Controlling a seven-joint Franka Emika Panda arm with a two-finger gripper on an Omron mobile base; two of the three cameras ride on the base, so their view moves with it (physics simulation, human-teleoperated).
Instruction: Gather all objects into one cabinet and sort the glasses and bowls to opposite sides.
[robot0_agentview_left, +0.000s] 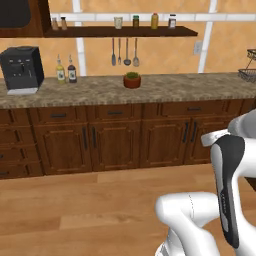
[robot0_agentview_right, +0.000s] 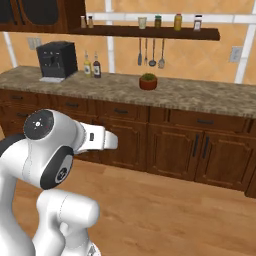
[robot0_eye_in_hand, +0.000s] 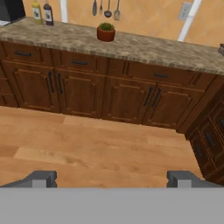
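A small cream tapered cup (robot0_agentview_left: 118, 22) sits up on the dark wooden wall shelf (robot0_agentview_left: 150, 32) among little jars, well above the speckled stone bench (robot0_agentview_left: 165, 86) with its red plant pot (robot0_agentview_left: 132, 80). The dark glass-panelled wall cabinet (robot0_agentview_left: 17, 17) hangs at the shelf's left end. The end effector (robot0_eye_in_hand: 112, 178) is spread wide with nothing in it, hanging over the plank floor (robot0_eye_in_hand: 87, 148).

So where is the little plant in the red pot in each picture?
Left base view: the plant pot sits on the counter, just right of the middle, under the hanging utensils.
Right base view: on the counter right of centre, again below the utensils.
Hand view: near the top, left of centre, on the counter.
Shared landmark: the two sauce bottles, standing left of the pot.
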